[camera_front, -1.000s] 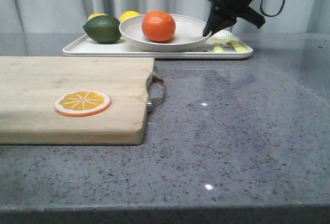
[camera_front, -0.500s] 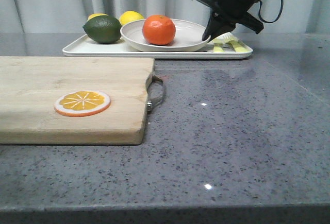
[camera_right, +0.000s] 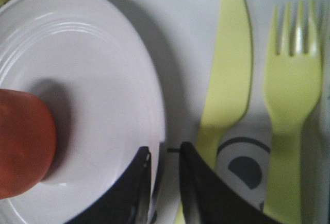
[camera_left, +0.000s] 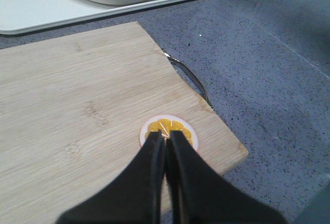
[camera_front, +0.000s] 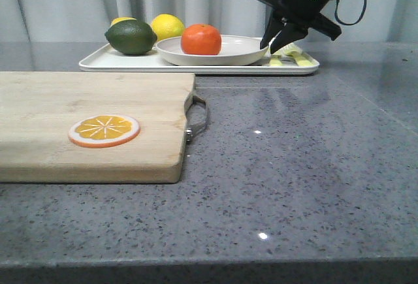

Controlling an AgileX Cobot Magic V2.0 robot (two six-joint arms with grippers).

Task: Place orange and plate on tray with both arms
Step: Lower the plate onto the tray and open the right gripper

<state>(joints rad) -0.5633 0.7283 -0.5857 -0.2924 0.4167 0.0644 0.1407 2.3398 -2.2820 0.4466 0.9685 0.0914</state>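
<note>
Plate (camera_front: pixel 241 52) lowering finished within the last second: carried tilted and clear of the tray (camera_front: pixel 130 62) a second before, then still tilted half a second before, lay flat on the tray's right half at this moment. Carried the orange (camera_front: pixel 200 39) along inside it, resting left of the plate's middle. Judged both things to be in place, with only the letting go and drawing back left.

Right hand (camera_front: pixel 277 41) opening around the plate's right rim, one finger over the inside and one outside, as seen in the right wrist view. Left hand (camera_left: pixel 166 135) pressed together on nothing, hanging over the orange slice (camera_front: pixel 104 130) on the cutting board (camera_front: pixel 65 114), well apart from the tray.

Plate: shallow, round, off-white, smooth with faint rings near the raised rim. Orange: glossy, slightly flattened. Tray: white, rectangular, low-rimmed, with a yellow knife (camera_right: pixel 227 69) and fork (camera_right: pixel 294 80) lying on it. Behind the plate, at the tray's far left, a dull green lime (camera_front: pixel 130 37) and a yellow lemon (camera_front: pixel 167 26). Board of pale wood grain; table (camera_front: pixel 294 153) of speckled grey stone.
</note>
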